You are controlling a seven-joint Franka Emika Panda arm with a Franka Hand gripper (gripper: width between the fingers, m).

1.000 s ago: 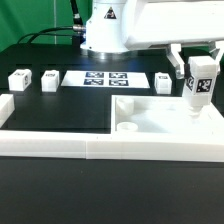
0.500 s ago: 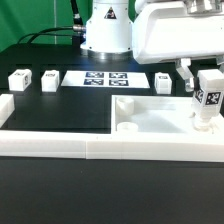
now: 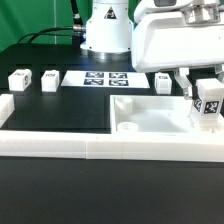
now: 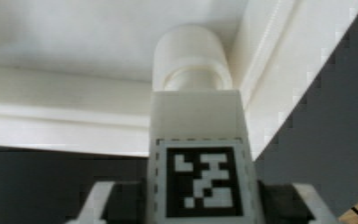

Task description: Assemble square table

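The white square slab point(image 3: 150, 115) lies at the exterior view's right, inside the white border bars. My gripper point(image 3: 206, 92) is shut on a white tagged leg block point(image 3: 207, 106) and holds it upright over the slab's right corner, its lower end at the slab's surface. In the wrist view the leg point(image 4: 199, 120) runs from my fingers point(image 4: 115, 203) toward the slab point(image 4: 69, 100), its tag facing the camera. Three more leg blocks lie on the table: two at the exterior view's left point(image 3: 18, 78) point(image 3: 49, 76) and one point(image 3: 163, 77) behind the slab.
The marker board point(image 3: 105, 77) lies at the back middle. White border bars run along the front point(image 3: 100, 147) and left point(image 3: 5, 105). The robot base point(image 3: 105, 30) stands behind the board.
My gripper has moved to the exterior view's right and down with the leg block, from above the slab's right part to its right corner.
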